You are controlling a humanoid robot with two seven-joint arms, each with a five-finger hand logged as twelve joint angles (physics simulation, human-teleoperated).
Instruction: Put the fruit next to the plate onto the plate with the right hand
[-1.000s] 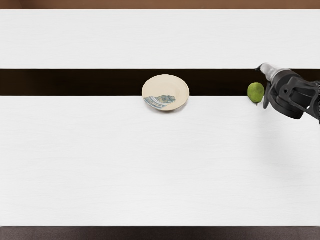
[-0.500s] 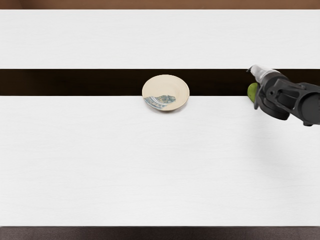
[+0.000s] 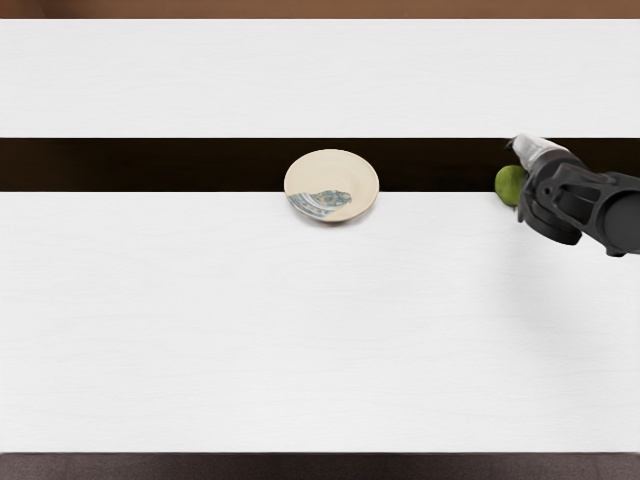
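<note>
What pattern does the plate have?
Cream round plate, blue-grey brushed patch at its front; head view.

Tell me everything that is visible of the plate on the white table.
The plate is round and shallow, cream-coloured, with the look of glazed ceramic. A blue-grey painted patch marks the near-left part of its inside. It lies flat at the far edge of the white table, its back rim showing against the dark gap behind. Nothing lies on it; only the table touches it.

white table (image 3: 300,330), dark gap (image 3: 150,165) behind, second white surface (image 3: 300,80), brown strip (image 3: 320,8) beyond
</note>
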